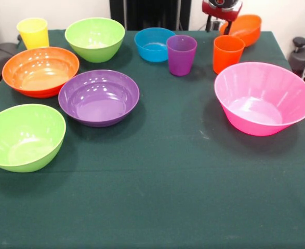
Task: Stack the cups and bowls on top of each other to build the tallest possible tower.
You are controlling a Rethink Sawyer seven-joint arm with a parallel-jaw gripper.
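Gripper (pixel 221 23) at far edge, seemingly clamped on rim of small orange bowl (pixel 244 28), which hangs tilted. Orange cup (pixel 227 53) just beside; pink bowl (pixel 263 97) nearer. Risk: rim slips, bowl drops, topples cup.

Lab: robot arm (pixel 222 8), cloth-covered table (pixel 168 197)

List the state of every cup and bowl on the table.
yellow cup: upright
purple cup: upright
orange cup: upright
pink bowl: upright
small orange bowl: tilted, at pincer
blue bowl: upright, empty
purple bowl: upright, empty
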